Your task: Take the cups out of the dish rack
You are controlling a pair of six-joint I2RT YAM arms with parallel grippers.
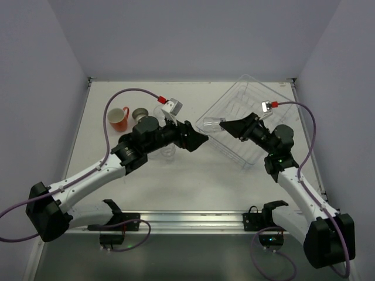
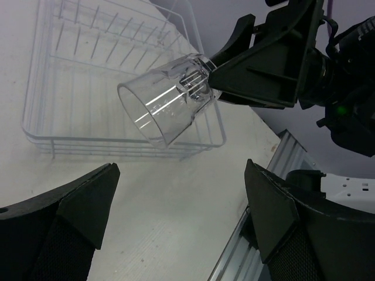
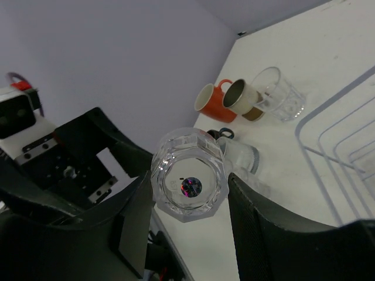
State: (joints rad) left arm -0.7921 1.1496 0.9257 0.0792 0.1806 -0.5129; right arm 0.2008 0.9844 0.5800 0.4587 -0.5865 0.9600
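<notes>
My right gripper (image 1: 222, 126) is shut on the base of a clear tumbler (image 1: 211, 124) and holds it on its side in the air, over the left corner of the clear dish rack (image 1: 258, 114). In the right wrist view the tumbler's base (image 3: 189, 181) sits between my fingers. My left gripper (image 1: 202, 140) is open and empty just left of it. In the left wrist view the tumbler's mouth (image 2: 167, 102) faces my left gripper (image 2: 181, 216), with the rack (image 2: 88, 76) behind. An orange-red mug (image 1: 119, 118), a beige cup (image 1: 140, 113) and a clear tumbler (image 3: 281, 96) stand at the far left.
A dark cup with a handle (image 3: 224, 134) and another clear tumbler (image 3: 243, 155) lie on the table under the left arm. A metal rail (image 1: 193, 222) runs along the near edge. Grey walls close in the table on three sides.
</notes>
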